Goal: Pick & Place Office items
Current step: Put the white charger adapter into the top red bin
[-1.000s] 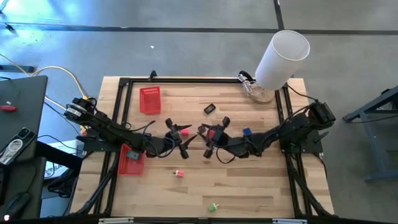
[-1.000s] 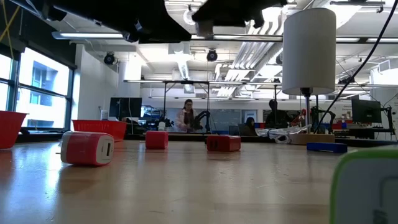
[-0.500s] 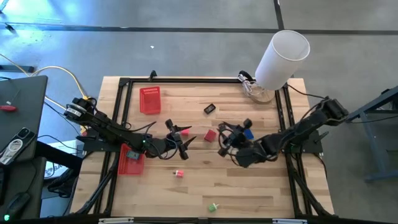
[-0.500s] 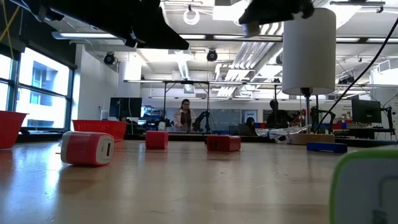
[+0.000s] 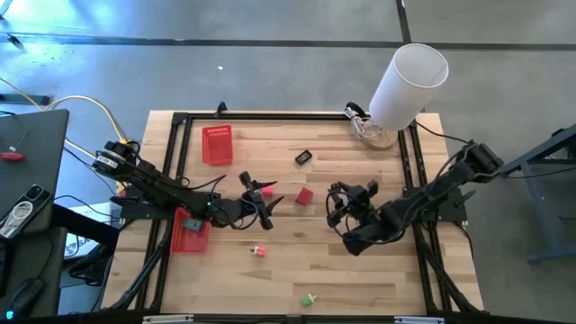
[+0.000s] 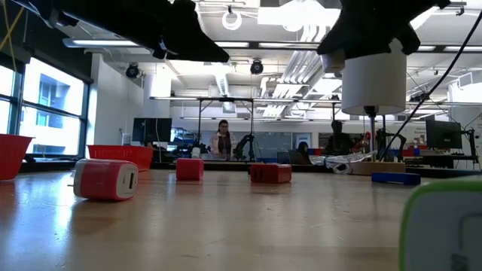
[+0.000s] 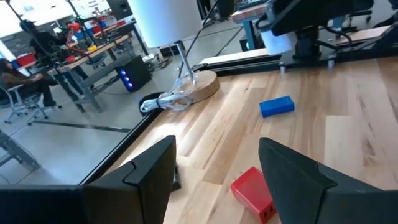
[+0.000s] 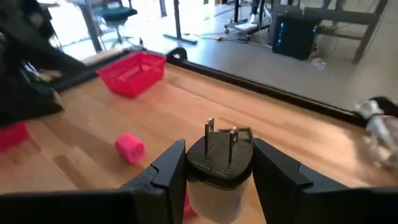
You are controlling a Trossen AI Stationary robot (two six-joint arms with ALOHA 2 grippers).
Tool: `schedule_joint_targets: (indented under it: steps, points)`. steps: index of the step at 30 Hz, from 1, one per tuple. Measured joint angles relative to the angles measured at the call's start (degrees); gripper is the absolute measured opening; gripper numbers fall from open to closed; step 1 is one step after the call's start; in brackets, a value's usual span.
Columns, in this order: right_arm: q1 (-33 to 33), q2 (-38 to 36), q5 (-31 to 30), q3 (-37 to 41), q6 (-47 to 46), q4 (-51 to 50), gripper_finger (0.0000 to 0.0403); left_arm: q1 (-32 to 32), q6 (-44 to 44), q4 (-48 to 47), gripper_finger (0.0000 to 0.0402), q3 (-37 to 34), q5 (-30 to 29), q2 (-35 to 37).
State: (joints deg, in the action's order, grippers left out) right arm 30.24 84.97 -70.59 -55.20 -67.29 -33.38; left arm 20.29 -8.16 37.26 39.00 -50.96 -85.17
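We saw the right gripper, fingers clamped on a plug adapter with prongs upright, raised above the tabletop, while the left gripper, fingers apart, pointed at a red block just beyond.

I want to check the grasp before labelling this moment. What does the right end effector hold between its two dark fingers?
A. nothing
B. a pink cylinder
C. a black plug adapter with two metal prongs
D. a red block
C: in the right wrist view, the right end effector is closed on the black plug adapter with two metal prongs, prongs pointing up.
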Motion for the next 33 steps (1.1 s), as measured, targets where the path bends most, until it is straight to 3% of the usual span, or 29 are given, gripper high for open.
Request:
schedule_joint_targets:
  steps: [9,22,29,33]
  points:
    - [-1.12,2.81,7.47,-0.02,10.53,9.94,0.0136,-0.04,2.43,0.04,0.0222,0.0,0.02,0.0]
    - [-2.01,6.63,16.02,-0.04,36.89,39.56,0.0136,1.51,2.48,0.04,0.0222,0.0,-0.13,0.0]
    - [-2.64,8.91,21.71,0.06,43.15,48.45,0.0136,4.19,-4.01,0.02,0.0222,-0.02,-0.11,0.0]
    - [-3.3,9.97,24.78,0.0,43.56,53.03,0.0139,6.12,-13.8,0.02,0.0222,-0.02,-0.18,0.0]
